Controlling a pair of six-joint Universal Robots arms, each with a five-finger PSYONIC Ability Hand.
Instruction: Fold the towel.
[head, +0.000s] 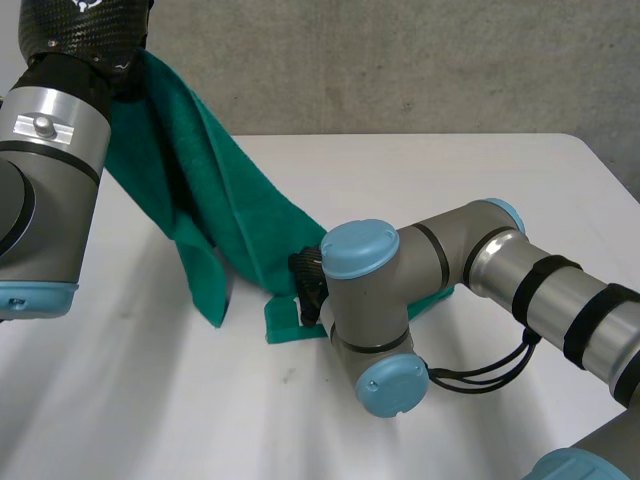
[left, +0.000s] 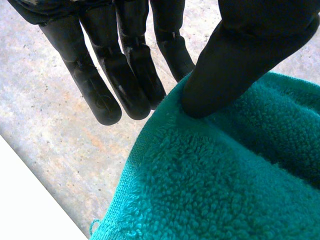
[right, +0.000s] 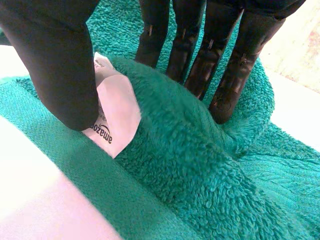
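Left robot hand (left: 240, 60) pinches towel (head: 230, 210) edge, raised far left; right robot hand (right: 60, 70) pinches towel fold beside white label (right: 117, 112), low on worktop (head: 450, 180).

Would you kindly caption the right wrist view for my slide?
Right hand pinching a bunched fold of the green towel at its white label.

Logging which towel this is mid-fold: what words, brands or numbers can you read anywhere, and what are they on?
"amazon": on the white label of the green towel, beside the thumb of the right robot hand.
Smaller print next to it on the same label: too small to read.
White mark on the left arm's black cover: cut off, unreadable.
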